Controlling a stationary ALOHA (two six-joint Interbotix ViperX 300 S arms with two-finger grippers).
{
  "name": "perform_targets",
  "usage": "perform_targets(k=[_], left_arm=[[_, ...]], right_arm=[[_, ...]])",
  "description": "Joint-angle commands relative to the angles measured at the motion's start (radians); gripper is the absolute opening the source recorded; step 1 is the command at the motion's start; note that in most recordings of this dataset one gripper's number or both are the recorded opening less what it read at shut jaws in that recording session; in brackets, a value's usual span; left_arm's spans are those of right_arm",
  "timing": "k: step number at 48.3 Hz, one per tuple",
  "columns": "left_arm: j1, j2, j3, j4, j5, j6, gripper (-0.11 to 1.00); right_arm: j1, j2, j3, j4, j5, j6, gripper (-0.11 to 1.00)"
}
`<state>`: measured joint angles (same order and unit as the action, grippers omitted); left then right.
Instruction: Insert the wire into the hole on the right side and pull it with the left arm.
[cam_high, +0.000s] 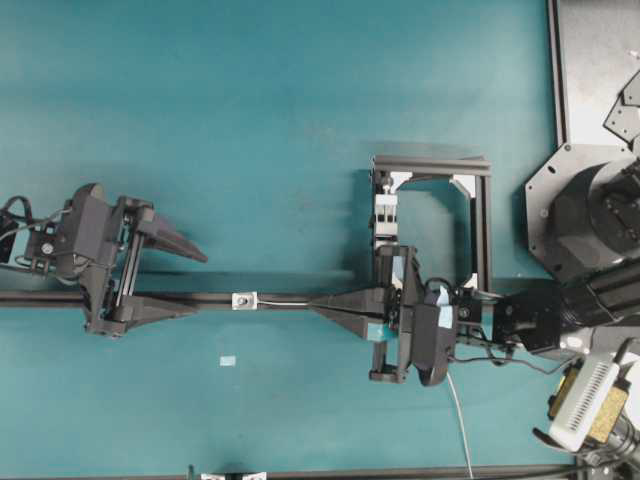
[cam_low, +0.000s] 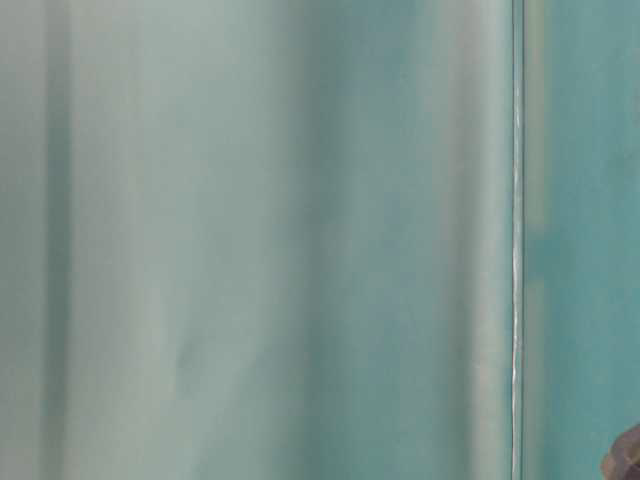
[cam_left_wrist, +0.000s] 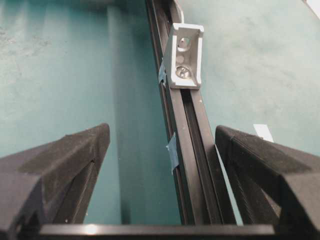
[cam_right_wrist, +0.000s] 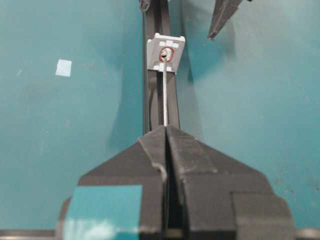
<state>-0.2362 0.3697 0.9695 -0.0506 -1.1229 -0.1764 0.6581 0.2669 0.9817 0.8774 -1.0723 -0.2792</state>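
A black rail (cam_high: 280, 303) crosses the table, and on it sits a small silvery block (cam_high: 244, 300). The thin pale wire (cam_right_wrist: 165, 95) runs from my right gripper (cam_right_wrist: 165, 128), which is shut on it, straight to the hole (cam_right_wrist: 165, 54) in that block (cam_right_wrist: 166, 50). The wire's tip sits at the hole's mouth; how far in it goes I cannot tell. The wire (cam_high: 285, 299) also trails back behind the right gripper (cam_high: 316, 303). My left gripper (cam_high: 198, 284) stands open just left of the block. In the left wrist view the rail (cam_left_wrist: 192, 150) runs between the left gripper (cam_left_wrist: 161, 131) fingers, and the block (cam_left_wrist: 186, 57) is ahead.
A white clip block in a black frame (cam_high: 430, 215) stands behind the right gripper. A small pale tape patch (cam_high: 228, 360) lies on the teal table. A black plate (cam_high: 600, 60) and the arm base (cam_high: 590, 210) fill the right edge. The table-level view is a teal blur.
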Motion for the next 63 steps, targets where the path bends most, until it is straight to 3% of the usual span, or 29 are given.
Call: perform_targets(k=[1, 63], left_arm=[[-0.003, -0.014, -0.009, -0.002, -0.005, 0.000, 0.77], [-0.003, -0.015, -0.035, -0.002, 0.046, 0.006, 0.77]], right_arm=[[0.002, -0.011, -0.015, 0.002, -0.009, 0.002, 0.02], [-0.071, 0.043, -0.104, -0.005, 0.003, -0.008, 0.02]])
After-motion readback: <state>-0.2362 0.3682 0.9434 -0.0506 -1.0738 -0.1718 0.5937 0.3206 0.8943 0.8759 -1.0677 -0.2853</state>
